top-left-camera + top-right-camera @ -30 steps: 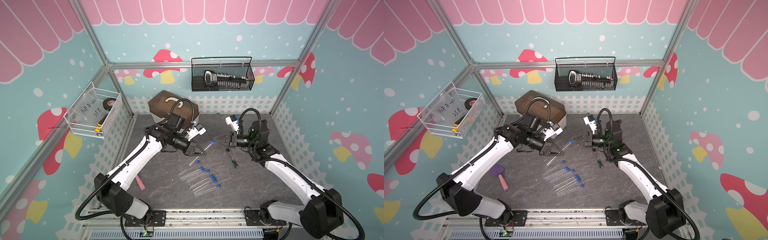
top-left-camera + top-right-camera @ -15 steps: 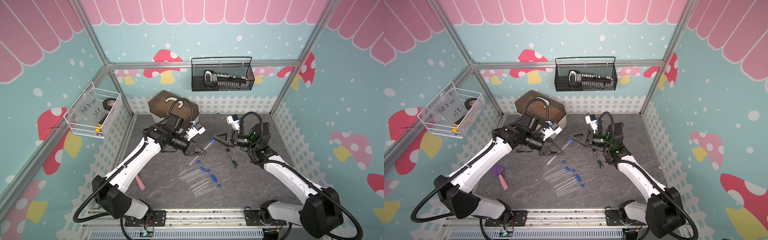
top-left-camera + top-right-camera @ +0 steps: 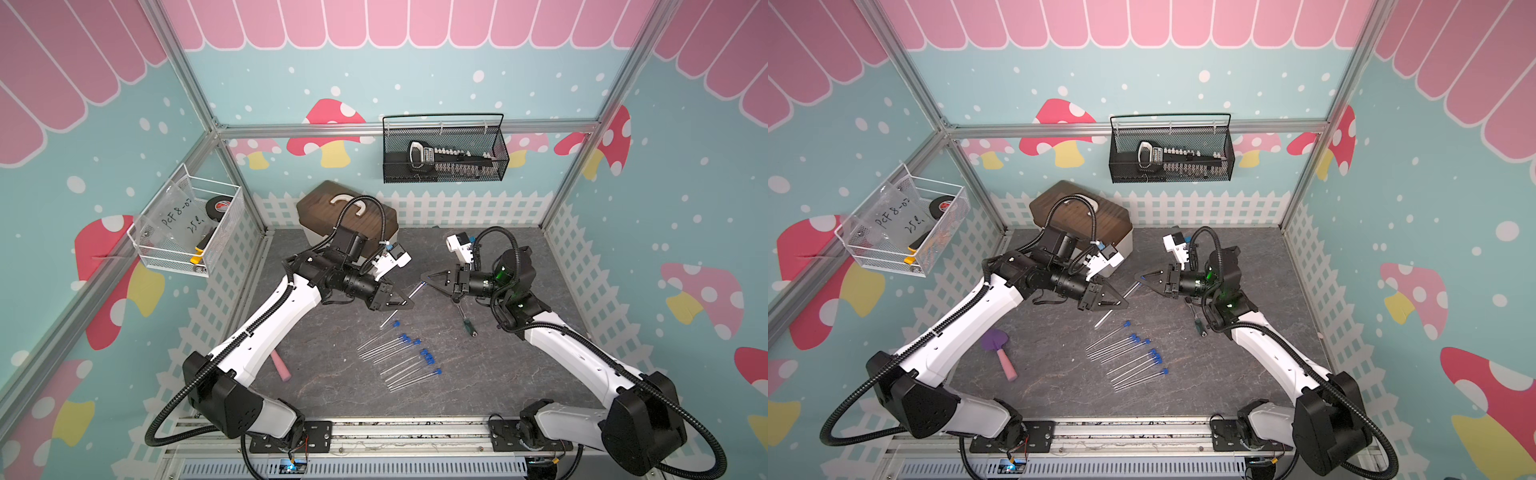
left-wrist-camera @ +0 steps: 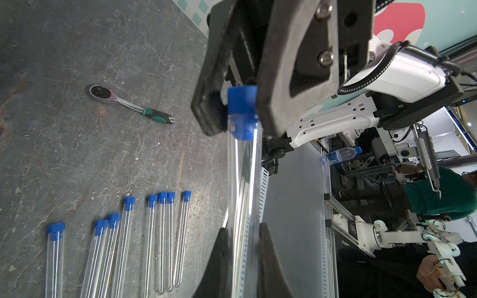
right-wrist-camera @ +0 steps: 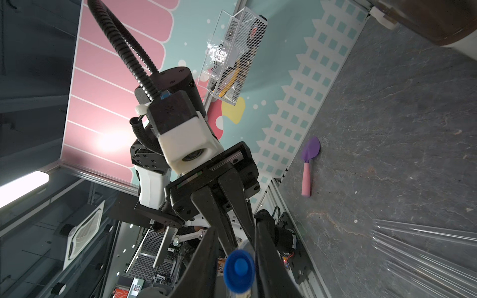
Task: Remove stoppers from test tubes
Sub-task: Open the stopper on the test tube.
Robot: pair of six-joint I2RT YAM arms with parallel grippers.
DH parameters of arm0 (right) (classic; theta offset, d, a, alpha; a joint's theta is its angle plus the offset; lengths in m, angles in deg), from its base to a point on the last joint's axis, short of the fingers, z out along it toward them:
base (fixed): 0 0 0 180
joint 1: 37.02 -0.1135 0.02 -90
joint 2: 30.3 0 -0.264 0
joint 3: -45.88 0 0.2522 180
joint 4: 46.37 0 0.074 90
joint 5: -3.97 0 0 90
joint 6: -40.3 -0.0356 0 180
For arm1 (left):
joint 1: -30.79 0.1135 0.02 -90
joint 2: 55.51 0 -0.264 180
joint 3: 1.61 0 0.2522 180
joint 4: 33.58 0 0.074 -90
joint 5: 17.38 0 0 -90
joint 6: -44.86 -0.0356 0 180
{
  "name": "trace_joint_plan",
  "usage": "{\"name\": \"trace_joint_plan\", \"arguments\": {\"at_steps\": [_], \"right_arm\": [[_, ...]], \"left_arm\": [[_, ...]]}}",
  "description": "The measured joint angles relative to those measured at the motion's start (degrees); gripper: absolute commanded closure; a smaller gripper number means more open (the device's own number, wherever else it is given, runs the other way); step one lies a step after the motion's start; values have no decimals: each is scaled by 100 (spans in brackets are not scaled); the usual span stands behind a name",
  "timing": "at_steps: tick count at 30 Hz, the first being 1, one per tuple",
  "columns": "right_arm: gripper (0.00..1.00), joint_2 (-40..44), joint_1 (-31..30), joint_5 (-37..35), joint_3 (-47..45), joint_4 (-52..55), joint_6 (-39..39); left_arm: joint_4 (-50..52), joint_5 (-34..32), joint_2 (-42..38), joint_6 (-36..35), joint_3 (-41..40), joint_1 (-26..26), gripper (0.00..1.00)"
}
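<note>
Left gripper [image 3: 405, 306] is clamped tight around a clear tube [image 4: 242, 193] about halfway along it. It holds the tube up off the table [image 3: 332, 386] at a slant, with the capped end pointing at the other arm. Right gripper [image 3: 423, 276] has its jaws nearly together, closing on the blue stopper [image 4: 242, 108] at that end. In the left wrist view its fingers [image 4: 211, 113] sit on either side of the cap with the pads closing in on it (the stopper looks seated in the tube, no gap I can make out). The right wrist view shows the stopper end-on, between the two fingers.

Versus a second ago: in the top views the blue cap sat in plain sight just beside the right gripper's tip, and now it's mostly tucked in between the fingers. The left gripper's hold on the tube looks unchanged. The eight other tubes [image 4: 152, 245] lie in the same loose row on the table, caps on, and the wrench [image 4: 121, 102] hasn't budged.
</note>
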Motion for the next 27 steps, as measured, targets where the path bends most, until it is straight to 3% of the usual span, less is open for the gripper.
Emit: {"name": "trace_joint_plan", "arguments": {"at_steps": [6, 27], "right_arm": [[100, 2, -20, -46, -13, 0, 4], [100, 70, 2, -269, -9, 350, -31]], "left_arm": [[-7, -2, -35, 20, -37, 4, 100], [-448, -131, -227, 131, -396, 11, 100]]}}
